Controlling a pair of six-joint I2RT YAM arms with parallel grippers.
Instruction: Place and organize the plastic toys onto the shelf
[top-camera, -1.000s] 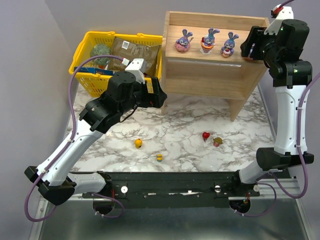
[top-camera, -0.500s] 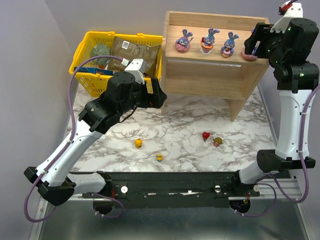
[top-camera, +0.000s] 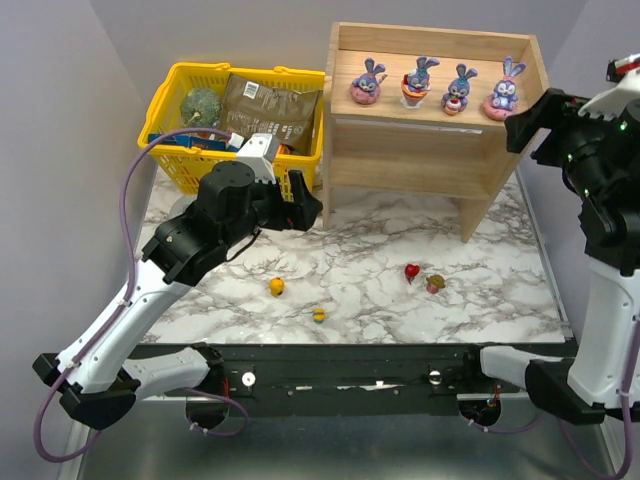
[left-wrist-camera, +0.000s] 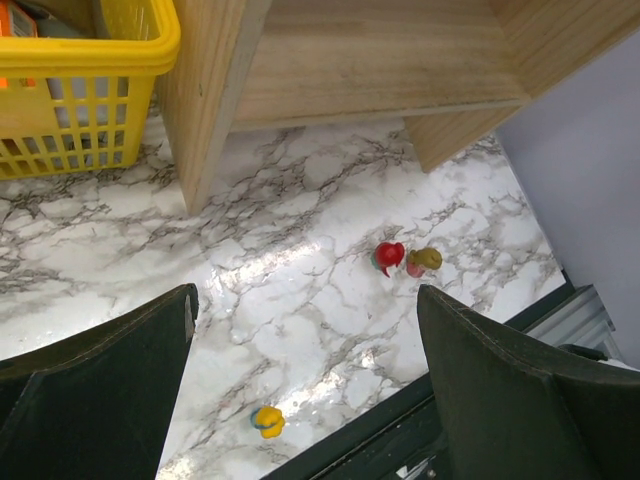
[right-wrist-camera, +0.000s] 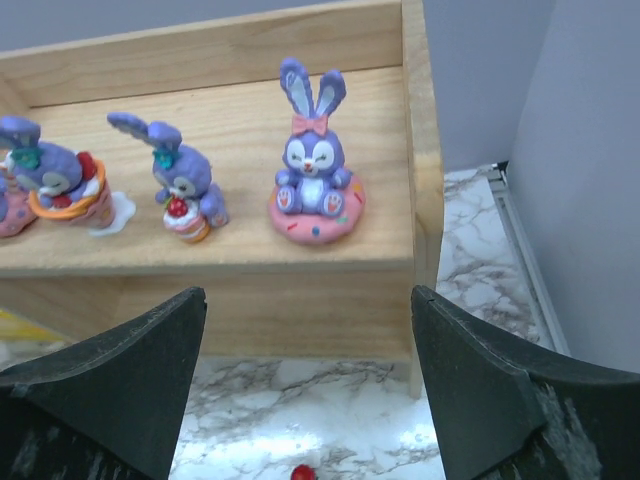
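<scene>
The wooden shelf (top-camera: 430, 150) stands at the back right. Several purple bunnies stand in a row on its top tier; the rightmost one (top-camera: 504, 90), on a pink ring, is free of any gripper. My right gripper (top-camera: 522, 128) hangs open just right of the shelf's front corner, facing that bunny (right-wrist-camera: 312, 180) with nothing between its jaws (right-wrist-camera: 308, 293). On the marble lie a yellow toy (top-camera: 277, 287), a yellow-blue one (top-camera: 319, 314), a red one (top-camera: 411, 271) and a tan-pink one (top-camera: 435, 284). My left gripper (top-camera: 303, 198) is open and empty (left-wrist-camera: 305, 295) above the table.
A yellow basket (top-camera: 175, 100) with packets and a green ball sits at the back left, close against the shelf's left wall. The shelf's lower tier (left-wrist-camera: 380, 60) is bare. The table's black front rail (top-camera: 340, 365) runs along the near edge.
My right gripper has opened, let go of the fourth bunny on the top tier, and pulled back to the right. The left arm has shifted slightly left and lower.
</scene>
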